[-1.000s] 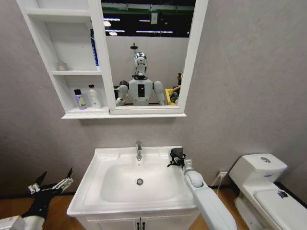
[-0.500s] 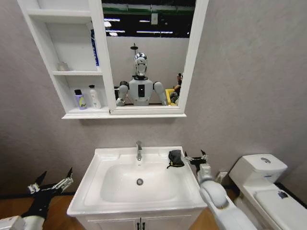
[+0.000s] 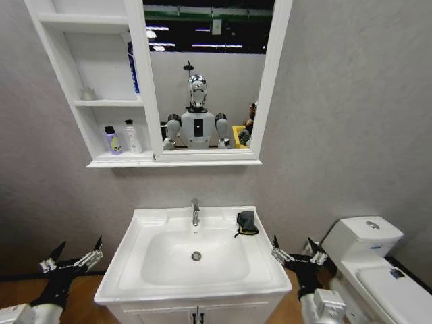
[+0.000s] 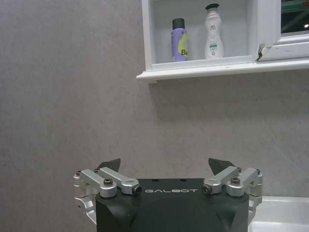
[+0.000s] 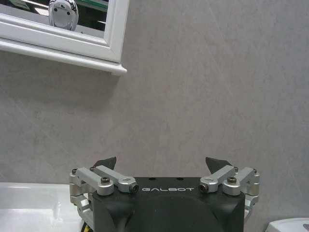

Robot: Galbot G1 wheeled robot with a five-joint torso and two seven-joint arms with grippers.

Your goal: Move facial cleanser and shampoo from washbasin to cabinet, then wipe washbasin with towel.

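Towel is seen bunched on the basin deck at the back right corner, right of the tap, touched by neither gripper. Right gripper is held off the basin's right edge, between basin and toilet, fingers spread and empty; the towel lies up and to its left, apart from it. Same spread is seen from the right wrist, facing the grey wall under the mirror frame. Left gripper is parked low off the basin's left edge, also released and empty, confirmed in the left wrist view. Purple bottle and white bottle are stood side by side on the cabinet's bottom shelf.
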